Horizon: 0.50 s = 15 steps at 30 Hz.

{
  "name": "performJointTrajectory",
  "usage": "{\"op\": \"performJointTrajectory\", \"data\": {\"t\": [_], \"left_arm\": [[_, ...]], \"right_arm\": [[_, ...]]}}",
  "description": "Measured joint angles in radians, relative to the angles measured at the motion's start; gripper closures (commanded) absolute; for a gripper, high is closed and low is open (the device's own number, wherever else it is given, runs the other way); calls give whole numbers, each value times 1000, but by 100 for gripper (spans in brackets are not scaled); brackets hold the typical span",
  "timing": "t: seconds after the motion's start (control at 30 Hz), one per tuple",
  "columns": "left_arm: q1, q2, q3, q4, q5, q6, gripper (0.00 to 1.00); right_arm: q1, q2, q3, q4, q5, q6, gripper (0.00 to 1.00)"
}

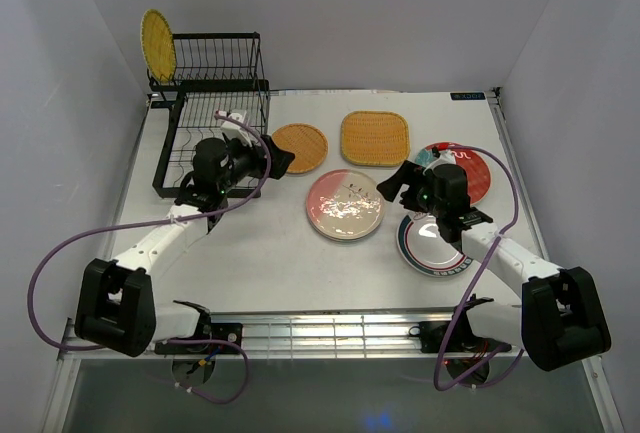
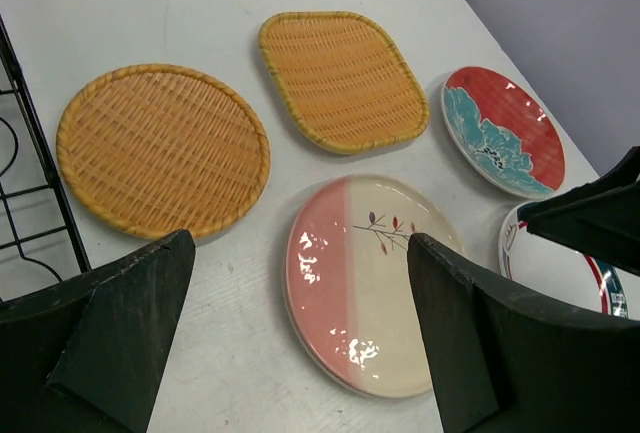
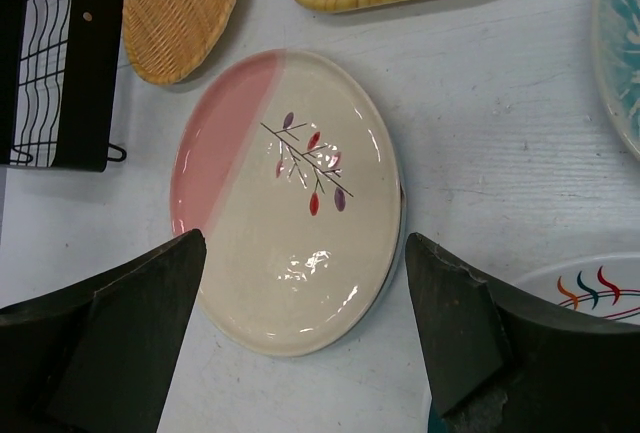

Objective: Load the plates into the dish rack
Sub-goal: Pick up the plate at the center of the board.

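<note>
The black wire dish rack (image 1: 212, 113) stands at the back left with a round yellow woven plate (image 1: 158, 45) upright at its rear tier. Flat on the table lie a round woven plate (image 1: 299, 147), a rounded-square woven plate (image 1: 375, 137), a pink-and-white plate (image 1: 345, 204), a red-and-teal plate (image 1: 466, 170) and a white plate with rim rings (image 1: 430, 248). My left gripper (image 1: 280, 160) is open and empty beside the rack, above the table (image 2: 300, 243). My right gripper (image 1: 395, 184) is open and empty, over the pink-and-white plate's right edge (image 3: 306, 241).
A bluish rim shows under the pink-and-white plate (image 3: 290, 193). The right arm lies over the white plate (image 3: 590, 298). The rack's front wires (image 2: 20, 153) are just left of the round woven plate (image 2: 162, 148). White walls close in on the table's left, back and right.
</note>
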Motion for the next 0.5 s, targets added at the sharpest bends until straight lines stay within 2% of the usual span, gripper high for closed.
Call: {"op": "performJointTrajectory", "data": {"t": [0.17,0.5], "left_arm": [[0,-47,-92,76,11,-26,2],[0,-47,-98,133,13,-74,2]], "right_arm": [[0,6,0,4,-5,5,14],[0,35,-8,17,47,58,16]]}}
